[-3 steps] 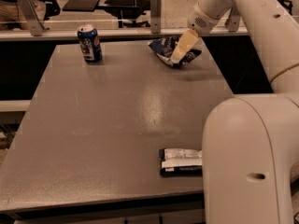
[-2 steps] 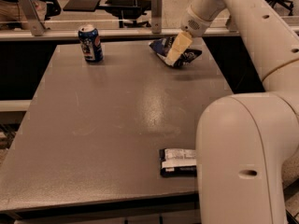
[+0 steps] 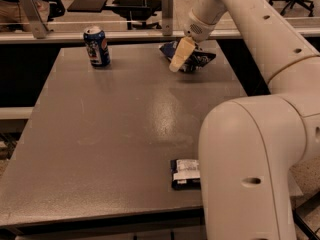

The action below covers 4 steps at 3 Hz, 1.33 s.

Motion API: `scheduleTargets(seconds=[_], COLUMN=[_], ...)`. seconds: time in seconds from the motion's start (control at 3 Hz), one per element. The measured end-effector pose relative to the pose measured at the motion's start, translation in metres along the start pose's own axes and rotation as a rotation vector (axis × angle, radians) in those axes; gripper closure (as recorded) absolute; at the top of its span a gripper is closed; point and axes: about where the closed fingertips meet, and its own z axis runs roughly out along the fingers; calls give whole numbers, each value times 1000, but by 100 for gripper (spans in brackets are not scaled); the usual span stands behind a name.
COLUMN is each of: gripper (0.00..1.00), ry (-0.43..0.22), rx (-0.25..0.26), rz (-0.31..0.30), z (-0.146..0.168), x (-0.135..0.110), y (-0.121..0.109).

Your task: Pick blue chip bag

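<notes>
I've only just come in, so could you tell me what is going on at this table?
The robot's arm reaches across the table, and its gripper is down at the blue chip bag at the far right, not yet lifted. A soda can stands at the far left; a flat dark packet lies near the front edge.

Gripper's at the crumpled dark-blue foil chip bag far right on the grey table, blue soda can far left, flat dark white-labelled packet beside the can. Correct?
No: camera view shows the flat dark white-labelled packet at the near edge of the grey table, away from the blue soda can. Rest holds: gripper at the crumpled dark-blue foil chip bag, far right.
</notes>
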Motion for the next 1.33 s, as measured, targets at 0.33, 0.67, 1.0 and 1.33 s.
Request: scheduleTargets(seconds=[0.33, 0.67, 1.0, 1.33], gripper=[38, 62, 85, 100], ry=[13, 19, 8, -3], rx=[-3, 6, 14, 38], rz=[-1, 1, -15, -66], z=[5, 3, -12, -38], x=[-4, -6, -9, -16], y=[1, 1, 2, 8])
